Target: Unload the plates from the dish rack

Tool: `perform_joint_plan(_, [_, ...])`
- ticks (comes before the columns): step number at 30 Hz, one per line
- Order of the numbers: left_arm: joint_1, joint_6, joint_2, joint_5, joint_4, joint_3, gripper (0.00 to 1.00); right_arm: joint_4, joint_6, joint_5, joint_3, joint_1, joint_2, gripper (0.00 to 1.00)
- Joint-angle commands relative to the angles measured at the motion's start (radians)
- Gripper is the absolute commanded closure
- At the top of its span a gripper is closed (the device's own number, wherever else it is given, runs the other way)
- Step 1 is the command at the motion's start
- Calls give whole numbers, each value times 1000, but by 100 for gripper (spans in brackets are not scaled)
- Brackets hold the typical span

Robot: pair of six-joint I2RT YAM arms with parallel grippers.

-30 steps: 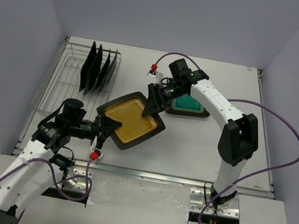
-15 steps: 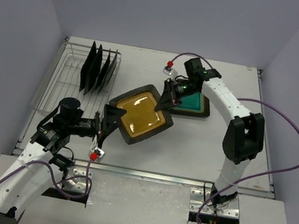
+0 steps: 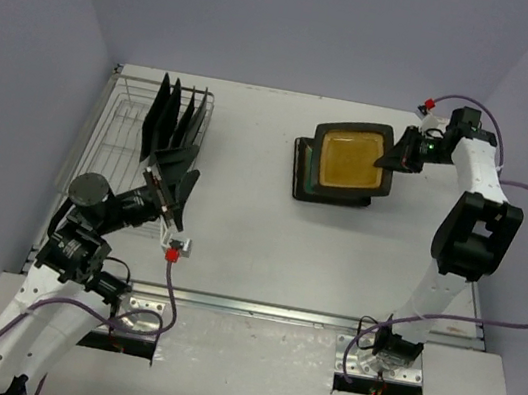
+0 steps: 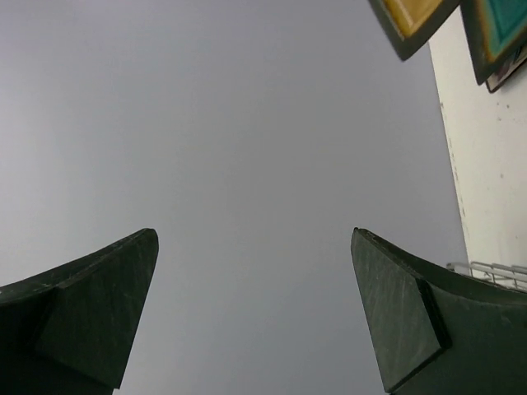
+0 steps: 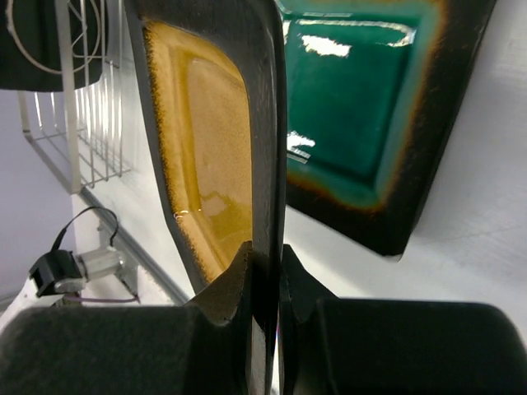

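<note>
On top view, right gripper (image 3: pixel 398 155) pinching amber plate (image 3: pixel 353 162) by its rim over teal plate (image 3: pixel 301 171), well apart from dish rack (image 3: pixel 110 147) at left with several dark plates (image 3: pixel 174 120) upright in it; likely the set-down step, calling next for a level lowering onto the teal one and release. On left wrist view, left gripper (image 4: pixel 254 239) spread around nothing. On right wrist view, fingers (image 5: pixel 226 288) clamped on both faces of amber rim.
</note>
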Motion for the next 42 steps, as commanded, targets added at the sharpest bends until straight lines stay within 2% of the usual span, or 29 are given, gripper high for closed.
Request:
perform_joint_plan(1, [-6,-357,36,-231,70,113,0,3,-17,-107,98,20,56,100])
perform_joint_plan(6, [-6,-758,155,-466,-9,311,0,41,11,-111,137,20,133,100])
perform_joint_plan(9, [-6,-959,245,-555,-133,456,0,74,42,-123,145,20,165,100])
perform_joint_plan(11, [-6,-1084,275,-565,-185,524,0,90,56,-132,156,20,200,100])
perform_joint_plan(16, [-6,-1201,279,-581,-208,537,0,105,70,-146,199,20,255,100])
perform_joint_plan(22, [-6,-1255,280,-607,-228,529,0,103,78,-178,250,21,328,99])
perform_joint_plan(31, [-6,-1302,302,-626,-240,541,0,37,21,-105,278,29,384,83])
perform_joint_plan(32, [-6,-1307,304,-629,-238,541,0,31,18,-92,280,32,384,77])
perform_joint_plan(34, [-6,-1321,310,-637,-243,546,0,17,10,-25,291,39,382,54])
perform_joint_plan(38, [-6,-1368,339,-703,-283,594,0,5,9,87,307,54,358,23])
perform_joint_plan(42, [-5,-1475,457,-827,-423,721,0,11,-7,253,308,92,291,13])
